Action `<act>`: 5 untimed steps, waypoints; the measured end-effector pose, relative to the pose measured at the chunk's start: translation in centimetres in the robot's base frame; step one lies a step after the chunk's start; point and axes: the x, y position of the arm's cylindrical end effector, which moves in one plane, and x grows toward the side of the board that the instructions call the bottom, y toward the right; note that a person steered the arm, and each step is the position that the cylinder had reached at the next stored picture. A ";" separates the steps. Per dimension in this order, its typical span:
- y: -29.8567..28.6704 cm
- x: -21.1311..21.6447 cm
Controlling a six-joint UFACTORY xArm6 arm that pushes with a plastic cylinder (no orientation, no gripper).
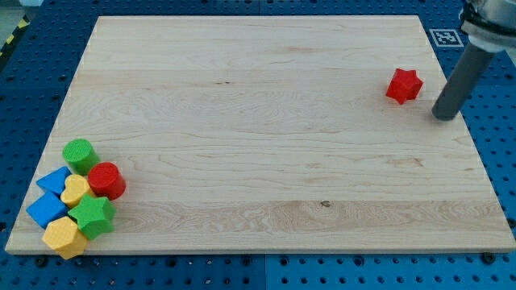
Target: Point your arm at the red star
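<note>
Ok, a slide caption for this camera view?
My tip rests right of the red star block, not touching, on the wooden board.

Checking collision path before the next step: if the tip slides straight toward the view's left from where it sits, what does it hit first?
Probably the red star. My tip sits just to its right and slightly lower in the view, apart from it. Going exactly leftward it may only clip the star's lower edge or pass just under; depth is unclear.

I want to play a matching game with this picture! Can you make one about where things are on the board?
Things:
1. red star
2. my tip
3. green cylinder
4. red cylinder

Places:
A. top of the bottom-left cluster
B. just right of the star, slightly lower, apart
C. alone, upper right
D. right side of the bottom-left cluster

Pairs: 1-C, 2-B, 3-A, 4-D
</note>
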 end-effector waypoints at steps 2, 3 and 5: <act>-6.3 2.2; -6.7 0.0; -6.7 -5.1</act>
